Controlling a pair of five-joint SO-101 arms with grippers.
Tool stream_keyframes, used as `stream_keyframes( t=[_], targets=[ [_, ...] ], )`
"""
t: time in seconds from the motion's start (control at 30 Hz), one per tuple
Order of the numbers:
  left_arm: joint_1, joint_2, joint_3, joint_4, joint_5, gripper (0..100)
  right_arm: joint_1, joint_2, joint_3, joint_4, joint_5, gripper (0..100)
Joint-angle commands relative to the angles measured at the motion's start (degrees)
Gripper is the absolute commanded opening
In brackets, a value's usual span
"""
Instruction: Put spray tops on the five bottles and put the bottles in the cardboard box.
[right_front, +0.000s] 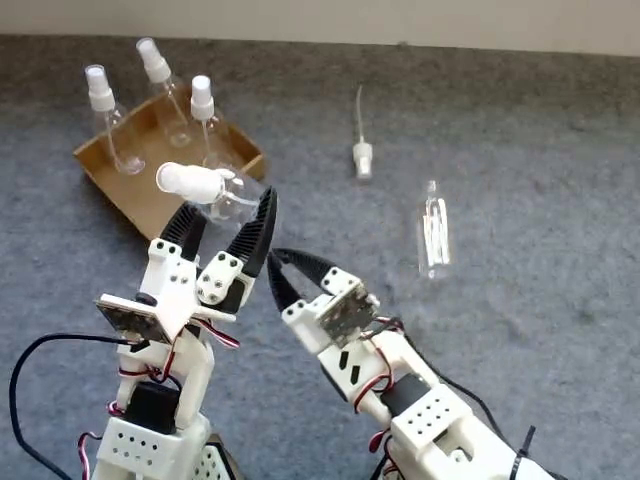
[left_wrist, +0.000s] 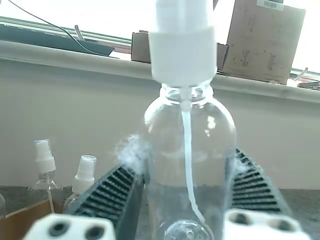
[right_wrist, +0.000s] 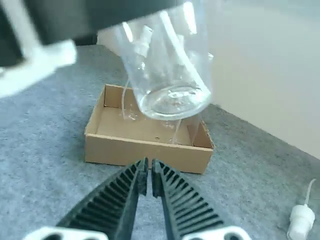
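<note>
One grey carpeted bench (right_front: 520, 120) carries a shallow brown cardboard box (right_front: 140, 200) at ten o'clock. The left claw (right_front: 228, 203) clamps a clear plastic bottle with a white spray top (right_front: 215, 190) by the box's four o'clock edge. The right claw (right_front: 272, 258) sits at centre, pinched almost closed on nothing. Three capped clear bottles (right_front: 207, 125) stand in the box. An uncapped clear bottle (right_front: 432, 235) lies at three o'clock, and a loose white spray top (right_front: 362, 158) at one o'clock.
</note>
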Motion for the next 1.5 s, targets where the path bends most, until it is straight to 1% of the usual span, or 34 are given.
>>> stream_keyframes(
  t=[0.0,0.23,0.43,0.5,0.63,0.7,0.9,1.07,1.3,1.4,1.47],
  targets=[
    [0.7,-0.9,1.1,-1.4,0.8,11,-2.9,-0.6,7.3,-1.4,1.8,0.5],
    [1.1,-0.5,1.1,-0.7,0.9,11,-4.3,-0.8,7.3,-1.4,1.8,0.5],
    [1.1,-0.9,1.1,10.5,0.9,11,-4.1,-0.8,7.3,-1.4,1.8,0.5],
    [1.3,-0.9,1.1,11.9,0.9,11,-4.1,-0.8,7.3,-1.4,1.9,0.5],
    [5.8,-0.9,1.1,14.0,0.6,11,-4.0,-0.7,7.3,-1.4,1.9,0.5],
    [6.8,-0.9,1.1,15.2,0.5,11,-4.0,-0.6,7.3,-1.4,1.9,0.5],
    [6.8,-1.0,1.0,16.4,0.5,11,-3.9,-0.8,7.3,1.7,1.9,0.5],
    [7.3,-1.0,0.9,18.2,0.5,11,-3.9,-0.8,7.3,1.7,1.9,0.5],
    [7.3,-1.0,0.9,18.5,0.5,11,-3.9,-0.7,7.3,1.7,1.9,0.5],
    [7.3,-1.1,-0.5,22.0,0.5,11,-3.8,-0.7,7.3,1.7,1.9,0.5],
    [7.3,-1.1,-2.8,26.4,0.5,11,-3.8,-0.6,7.3,1.7,1.9,0.5]
  ],
)
